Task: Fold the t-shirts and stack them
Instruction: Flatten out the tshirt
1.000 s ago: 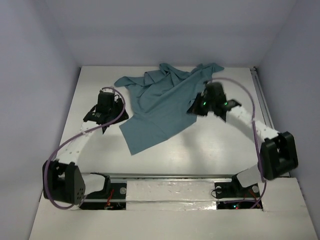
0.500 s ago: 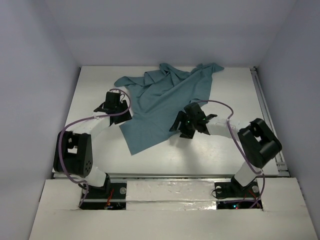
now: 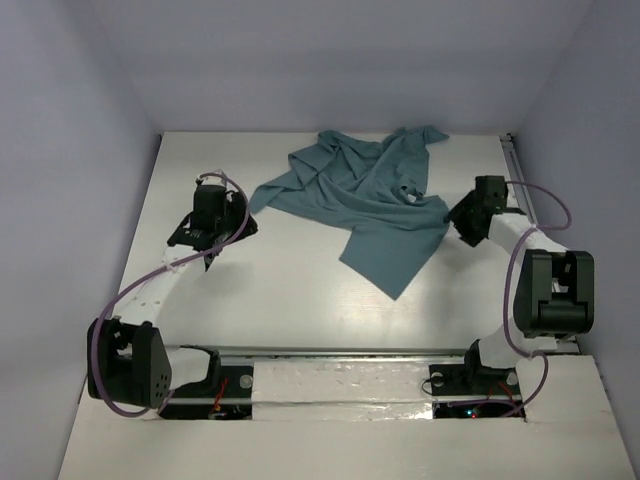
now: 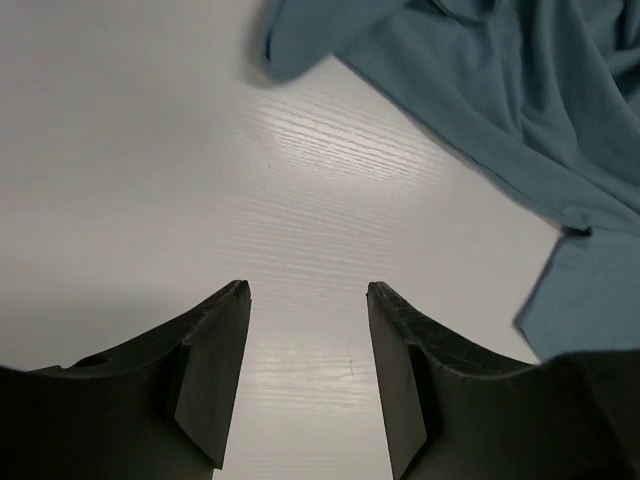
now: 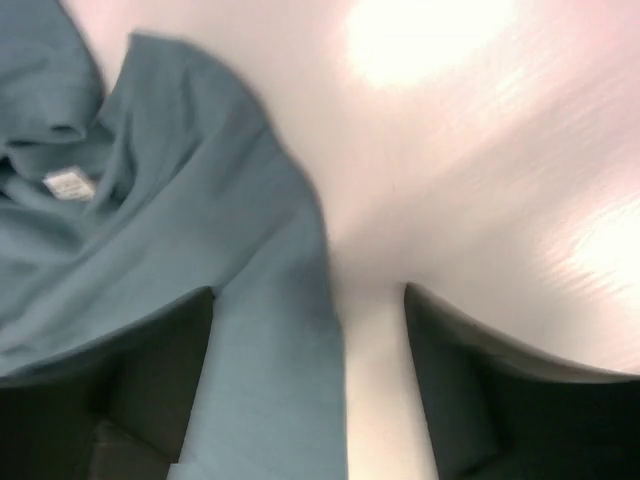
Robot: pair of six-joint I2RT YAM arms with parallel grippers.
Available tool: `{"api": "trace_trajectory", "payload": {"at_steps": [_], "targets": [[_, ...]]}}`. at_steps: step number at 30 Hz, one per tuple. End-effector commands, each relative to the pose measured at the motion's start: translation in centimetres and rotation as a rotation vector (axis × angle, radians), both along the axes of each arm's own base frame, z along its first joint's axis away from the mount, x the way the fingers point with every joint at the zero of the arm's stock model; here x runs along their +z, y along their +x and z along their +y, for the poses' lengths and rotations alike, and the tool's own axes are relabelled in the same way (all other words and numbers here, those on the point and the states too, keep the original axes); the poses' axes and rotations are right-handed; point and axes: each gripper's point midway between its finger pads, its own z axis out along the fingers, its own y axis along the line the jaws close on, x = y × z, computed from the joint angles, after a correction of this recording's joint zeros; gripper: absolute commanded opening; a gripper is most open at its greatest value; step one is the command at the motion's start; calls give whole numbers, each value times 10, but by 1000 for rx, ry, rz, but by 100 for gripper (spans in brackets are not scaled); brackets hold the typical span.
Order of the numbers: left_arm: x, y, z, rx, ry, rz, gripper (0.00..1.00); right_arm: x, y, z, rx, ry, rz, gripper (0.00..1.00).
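Note:
A teal t-shirt (image 3: 370, 200) lies rumpled across the back of the white table, its hem end reaching toward the front right. Its white neck label (image 3: 408, 193) shows near the right side. My left gripper (image 3: 228, 222) hovers just left of the shirt's left corner. In the left wrist view it (image 4: 307, 290) stands open over bare table, the shirt (image 4: 500, 100) ahead and to the right. My right gripper (image 3: 458, 222) sits at the shirt's right edge. It (image 5: 309, 290) is open, with the shirt's edge (image 5: 150, 250) lying loose under its left half and the label (image 5: 68, 183) further ahead.
Pale walls close the table (image 3: 280, 290) in on the left, back and right. A metal rail (image 3: 520, 190) runs along the right edge. A bar (image 3: 350, 350) crosses the front, ahead of both arm bases.
My right gripper has swung to the right side with the shirt, then gone from shut to open to let go of it. The shirt's lower part now lies further right. My left gripper has barely moved.

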Motion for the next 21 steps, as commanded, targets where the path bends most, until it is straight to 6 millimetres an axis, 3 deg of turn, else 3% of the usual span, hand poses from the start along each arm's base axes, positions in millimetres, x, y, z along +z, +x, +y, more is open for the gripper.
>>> {"api": "trace_trajectory", "payload": {"at_steps": [1, 4, 5, 8, 9, 10, 11, 12, 14, 18, 19, 21], "targets": [[-10, 4, 10, 73, 12, 22, 47, 16, -5, 0, 200, -105, 81, 89], [-18, 21, 9, 95, 12, 28, 47, 18, -17, 2, 214, -107, 55, 93], [-20, 26, 8, 105, 2, 33, 45, 34, -22, 2, 210, -111, 8, 91], [-27, 45, -2, 89, -33, 38, 39, 35, -45, 12, 232, -61, -3, 22], [-33, 56, -2, 93, -18, 42, 39, 46, -52, 26, 278, -8, -47, 6], [-34, 63, 2, 106, 11, 37, 40, 37, -63, 34, 305, 30, -46, 0], [-32, 75, 12, 137, 65, 18, 40, 37, -70, 47, 347, 62, -56, 0], [-42, 80, 14, 142, 87, 34, 40, 43, -78, 57, 384, 93, -79, 0], [-45, 91, 14, 130, 86, 18, 40, 32, -95, 72, 430, 126, -55, 0], [-59, 121, 9, 129, 87, 24, 39, 24, -127, 106, 527, 187, -12, 15], [-61, 124, 10, 132, 94, 25, 39, 25, -131, 109, 525, 199, -14, 35], [-66, 136, 11, 132, 115, 25, 39, 17, -143, 112, 521, 234, 15, 57]]}}
